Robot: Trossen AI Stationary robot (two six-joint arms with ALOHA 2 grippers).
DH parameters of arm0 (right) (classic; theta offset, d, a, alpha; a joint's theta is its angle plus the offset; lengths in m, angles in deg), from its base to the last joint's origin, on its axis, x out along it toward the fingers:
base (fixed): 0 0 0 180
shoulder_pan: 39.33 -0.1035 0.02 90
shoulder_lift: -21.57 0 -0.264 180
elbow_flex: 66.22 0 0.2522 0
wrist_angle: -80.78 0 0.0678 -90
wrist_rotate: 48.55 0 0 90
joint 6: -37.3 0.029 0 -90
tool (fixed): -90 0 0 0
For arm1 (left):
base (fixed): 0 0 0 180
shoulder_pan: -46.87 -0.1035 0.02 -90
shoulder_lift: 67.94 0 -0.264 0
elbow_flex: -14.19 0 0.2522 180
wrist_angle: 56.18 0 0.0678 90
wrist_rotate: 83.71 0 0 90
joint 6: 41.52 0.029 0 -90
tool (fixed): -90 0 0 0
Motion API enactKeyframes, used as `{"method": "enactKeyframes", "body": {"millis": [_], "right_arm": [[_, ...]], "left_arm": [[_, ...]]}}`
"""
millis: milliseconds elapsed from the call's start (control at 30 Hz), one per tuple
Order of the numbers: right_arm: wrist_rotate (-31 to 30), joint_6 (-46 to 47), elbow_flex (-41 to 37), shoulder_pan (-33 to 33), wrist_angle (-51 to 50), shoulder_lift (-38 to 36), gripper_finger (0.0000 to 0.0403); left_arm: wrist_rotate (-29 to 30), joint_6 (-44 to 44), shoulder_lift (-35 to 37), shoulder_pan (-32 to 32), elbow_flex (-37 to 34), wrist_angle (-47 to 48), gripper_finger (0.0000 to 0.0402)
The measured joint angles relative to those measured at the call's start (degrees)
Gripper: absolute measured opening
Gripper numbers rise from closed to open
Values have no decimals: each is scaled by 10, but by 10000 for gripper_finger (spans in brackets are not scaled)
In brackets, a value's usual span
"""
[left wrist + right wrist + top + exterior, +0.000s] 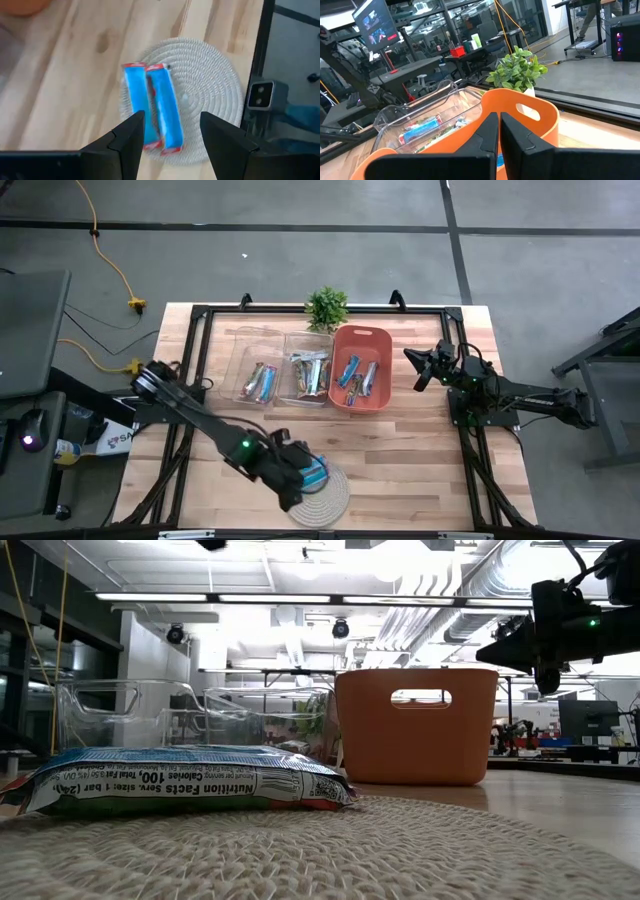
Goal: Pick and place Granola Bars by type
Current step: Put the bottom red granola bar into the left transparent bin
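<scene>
Robotics lab or workshop. Exposed ducts (pixel 470 600) and strip lights (pixel 200 597) are running overhead; monitors (pixel 372 22) are glowing on benches beyond; a yellow cable (pixel 110 260) is trailing across bare concrete floor (pixel 300 200) around the wooden surface (pixel 400 450).

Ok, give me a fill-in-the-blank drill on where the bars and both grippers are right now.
1. The two blue bars lie side by side on the round woven ____.
2. The left gripper hangs above them with its fingers ____.
3. The right gripper waits beside the ____-coloured bin, shut.
4. Behind the bins stands a small green ____.

Missing words: mat; open; orange; plant
</scene>
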Motion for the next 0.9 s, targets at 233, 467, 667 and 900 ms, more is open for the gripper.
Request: {"method": "enactKeyframes", "body": {"millis": [233, 467, 667, 900], "right_arm": [[0, 0, 0, 0, -1, 0, 0], [0, 0, 0, 0, -1, 0, 0], [0, 0, 0, 0, -1, 0, 0], [0, 0, 0, 0, -1, 0, 0]], "left_arm": [[-9, -34, -62, -8, 14, 2, 188], [-38, -34, -99, -12, 14, 2, 188], [-67, -48, -122, -12, 14, -7, 188], [-76, -59, -134, -12, 13, 3, 188]]}}
